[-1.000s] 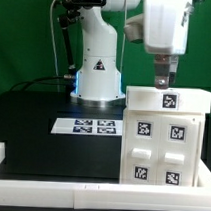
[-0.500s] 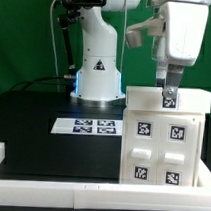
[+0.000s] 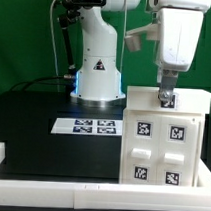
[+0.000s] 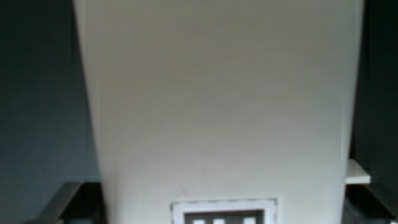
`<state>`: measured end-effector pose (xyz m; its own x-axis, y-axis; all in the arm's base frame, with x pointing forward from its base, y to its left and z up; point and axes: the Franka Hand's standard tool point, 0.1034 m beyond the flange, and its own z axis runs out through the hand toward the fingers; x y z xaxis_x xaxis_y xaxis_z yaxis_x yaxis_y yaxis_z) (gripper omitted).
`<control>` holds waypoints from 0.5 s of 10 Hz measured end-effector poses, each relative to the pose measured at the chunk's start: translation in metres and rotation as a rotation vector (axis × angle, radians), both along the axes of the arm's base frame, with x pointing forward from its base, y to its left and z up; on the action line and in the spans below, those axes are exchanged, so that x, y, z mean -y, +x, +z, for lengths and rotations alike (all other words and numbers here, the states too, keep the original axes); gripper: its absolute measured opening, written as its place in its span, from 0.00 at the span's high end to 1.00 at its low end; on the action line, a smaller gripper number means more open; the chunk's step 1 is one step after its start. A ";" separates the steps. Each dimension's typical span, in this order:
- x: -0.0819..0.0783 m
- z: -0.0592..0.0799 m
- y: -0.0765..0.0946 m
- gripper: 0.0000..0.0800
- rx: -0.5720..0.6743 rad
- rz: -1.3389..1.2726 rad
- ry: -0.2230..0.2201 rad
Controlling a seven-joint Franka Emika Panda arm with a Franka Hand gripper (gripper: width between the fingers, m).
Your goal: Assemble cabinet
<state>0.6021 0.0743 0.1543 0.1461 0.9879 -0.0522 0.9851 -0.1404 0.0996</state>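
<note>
The white cabinet stands upright on the black table at the exterior view's right, its front showing several black-and-white tags. My gripper has come straight down onto the cabinet's top panel and partly covers the tag on that panel's front edge. In the wrist view the white panel fills the middle, with one tag near my gripper. The dark fingers stand wide apart, one at each side of the panel. I cannot see whether they press on it.
The marker board lies flat on the table to the exterior view's left of the cabinet. The robot's white base stands behind it. A white rail runs along the table's front edge.
My gripper has come down onto the cabinet's top panel, now partly hiding the tag that showed there. The cabinet has not moved.
</note>
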 end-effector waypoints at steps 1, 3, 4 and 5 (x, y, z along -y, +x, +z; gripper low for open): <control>0.000 0.000 0.000 0.30 0.001 -0.010 0.001; 0.000 0.000 0.000 0.30 0.014 -0.250 0.025; 0.001 0.000 -0.001 0.30 0.021 -0.379 0.040; 0.000 0.000 -0.001 0.30 0.027 -0.533 0.060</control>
<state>0.6009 0.0739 0.1545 0.6291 0.7772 0.0131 0.7726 -0.6270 0.1003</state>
